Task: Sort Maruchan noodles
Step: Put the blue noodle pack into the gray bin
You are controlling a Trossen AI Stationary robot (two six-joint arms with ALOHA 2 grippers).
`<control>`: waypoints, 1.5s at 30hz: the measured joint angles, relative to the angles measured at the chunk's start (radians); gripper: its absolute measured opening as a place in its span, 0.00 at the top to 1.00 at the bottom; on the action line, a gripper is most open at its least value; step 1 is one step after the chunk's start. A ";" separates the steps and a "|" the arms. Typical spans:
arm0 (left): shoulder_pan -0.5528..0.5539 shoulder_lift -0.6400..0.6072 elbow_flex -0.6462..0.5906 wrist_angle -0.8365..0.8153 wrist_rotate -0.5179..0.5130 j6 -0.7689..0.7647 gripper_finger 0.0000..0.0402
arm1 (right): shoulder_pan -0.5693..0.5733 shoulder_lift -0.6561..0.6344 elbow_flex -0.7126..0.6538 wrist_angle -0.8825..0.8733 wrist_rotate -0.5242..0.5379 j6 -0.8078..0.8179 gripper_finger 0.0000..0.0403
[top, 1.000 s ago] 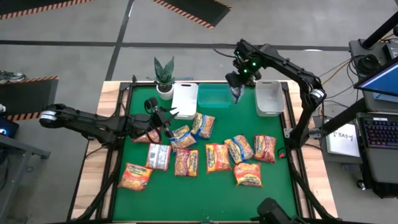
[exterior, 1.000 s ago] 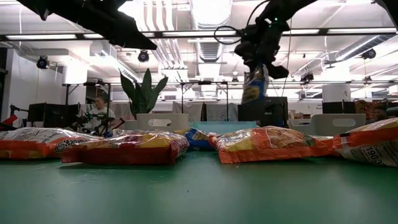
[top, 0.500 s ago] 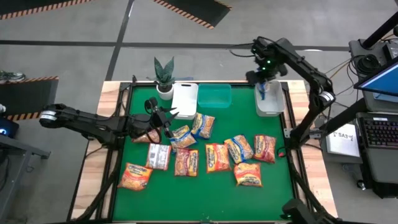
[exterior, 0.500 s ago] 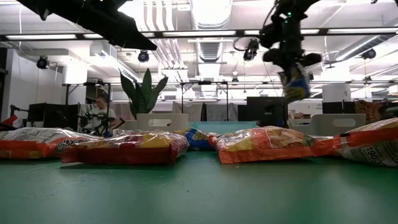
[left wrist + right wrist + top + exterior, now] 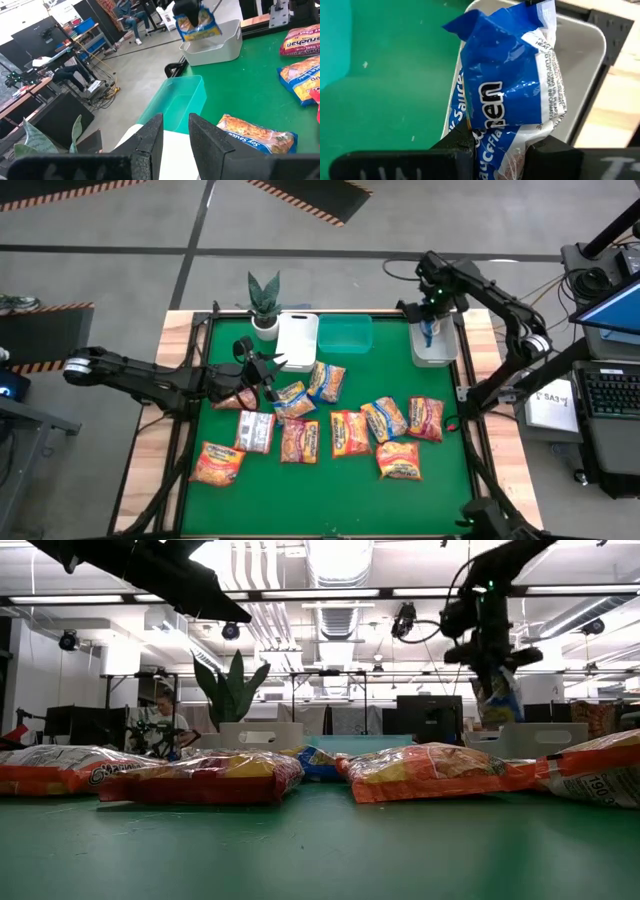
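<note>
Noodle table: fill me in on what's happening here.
The right claw holds a blue noodle packet over the grey bin at the mat's far right, not yet let go. The left claw hovers open above the packets near the white bin, holding nothing. The teal bin sits between the two other bins. About ten orange and red packets lie spread over the green mat, unsorted.

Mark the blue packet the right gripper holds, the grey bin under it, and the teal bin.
blue packet [image 5: 505, 95], right wrist view, printed front.
grey bin [image 5: 434, 356], high view, near rim.
teal bin [image 5: 345, 333], high view, bare floor.
</note>
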 joint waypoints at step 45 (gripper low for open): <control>0.000 0.000 0.000 0.013 0.002 -0.021 0.81 | 0.007 0.060 0.009 0.150 -0.018 -0.014 0.67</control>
